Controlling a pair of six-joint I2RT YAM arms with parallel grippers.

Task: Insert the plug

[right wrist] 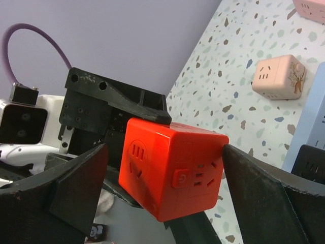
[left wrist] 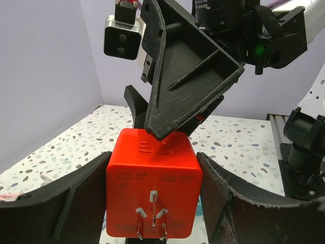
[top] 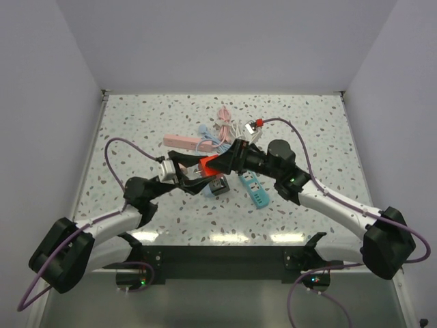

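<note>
The left gripper (left wrist: 152, 203) clamps the red cube plug (left wrist: 152, 173) between its two fingers (left wrist: 81, 203), one pressed flat on each side. The cube's three flat pins (left wrist: 151, 216) point back toward that wrist. The right gripper (right wrist: 165, 152) stands wide open around the same cube. One finger (right wrist: 76, 188) is just clear of it and the other finger's tip is at the cube's far corner. From the left wrist, a right finger blocks the view past the cube and rests on its top edge.

On the speckled table (top: 136, 123) below and beyond the fingers lie:
- one black cube adapter (top: 217, 186)
- one teal power strip (top: 254, 190)
- one pink power strip (top: 184, 141)
- one pale blue strip (top: 205, 133)
- a pink coiled cable (top: 225, 116)

One pink cube socket (right wrist: 279, 76) shows from the right wrist, beyond that gripper's fingers.

From above, both grippers cover most of the red cube. The loose cables behind them tangle too tightly to count.
</note>
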